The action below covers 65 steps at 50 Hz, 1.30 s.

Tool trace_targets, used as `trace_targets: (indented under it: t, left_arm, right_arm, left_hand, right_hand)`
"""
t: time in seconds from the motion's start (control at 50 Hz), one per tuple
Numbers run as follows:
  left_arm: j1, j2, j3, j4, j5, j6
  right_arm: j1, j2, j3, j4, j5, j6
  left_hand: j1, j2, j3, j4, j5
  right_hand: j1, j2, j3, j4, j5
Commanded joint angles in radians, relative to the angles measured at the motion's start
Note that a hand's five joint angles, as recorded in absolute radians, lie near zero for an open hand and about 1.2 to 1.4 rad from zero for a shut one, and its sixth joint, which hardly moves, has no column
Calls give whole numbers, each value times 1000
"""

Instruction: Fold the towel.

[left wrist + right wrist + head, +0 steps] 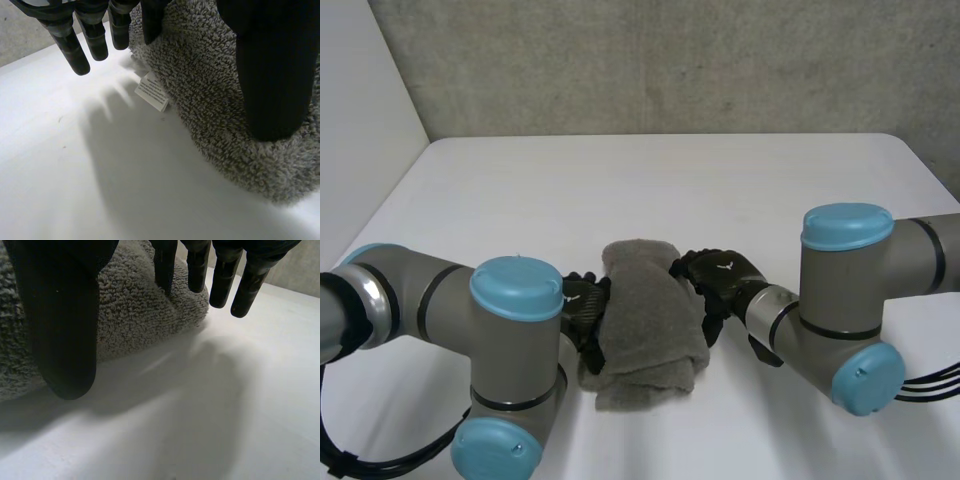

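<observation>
A white table [650,190] meets a rough grey back wall [670,60] and a plain white side wall [360,90].

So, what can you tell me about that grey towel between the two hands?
The towel is grey, thick and loopy, like terry cloth. It lies on the white table, folded into a lumpy, layered bundle with rounded folds and a looser edge nearest the robot. A small white printed label sticks out from one side, by the left hand. That hand sits against one side and the right hand against the other, fingers straight rather than gripping.
</observation>
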Motion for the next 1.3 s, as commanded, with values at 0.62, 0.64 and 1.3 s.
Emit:
trace_targets:
  t: [0.62,0.64,1.3]
  left_arm:
    - [-17,140,0,22,38,5]
    - [-17,120,0,25,54,5]
    - [0,428,57,-32,15,80]
  right_arm:
    - [8,-140,57,73,80,182]
    - [8,-125,54,75,80,182]
    - [-38,-451,-31,67,116,99]
  left_hand:
    - [0,12,8,9,-23]
    - [3,15,11,12,-20]
    - [6,18,14,15,-17]
  right_hand:
    - [-105,-88,-61,-77,-85]
    - [-105,-88,-61,-77,-85]
    - [-105,-88,-61,-77,-85]
